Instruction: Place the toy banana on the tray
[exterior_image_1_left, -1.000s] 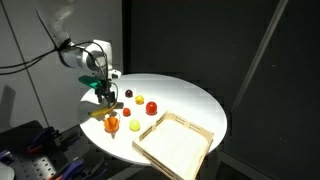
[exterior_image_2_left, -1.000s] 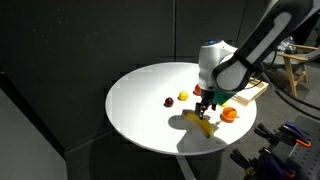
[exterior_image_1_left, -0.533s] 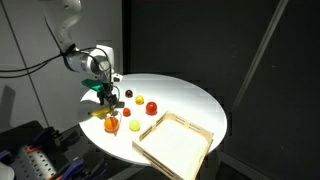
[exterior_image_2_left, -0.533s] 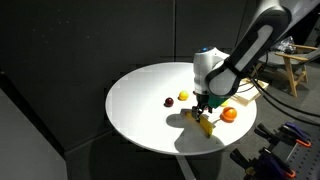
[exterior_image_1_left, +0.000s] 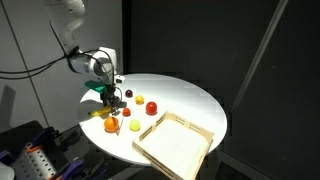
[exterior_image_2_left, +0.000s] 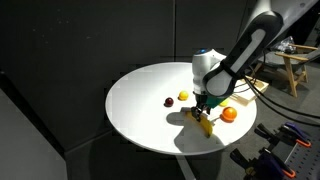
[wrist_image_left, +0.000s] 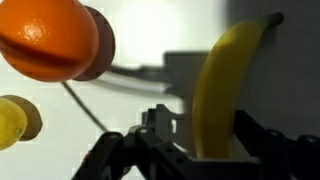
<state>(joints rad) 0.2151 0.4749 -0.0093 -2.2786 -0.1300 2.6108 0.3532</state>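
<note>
I had the gripper spread open, straddling the banana so that closing would pinch it; the orange lay at its ten o'clock; the tray stood well apart.

Yellow toy banana lying flat, outside light-wood tray.

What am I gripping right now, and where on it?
Nothing yet: the gripper straddles the toy banana at its lower part in the wrist view, but hasn't closed on it.
</note>
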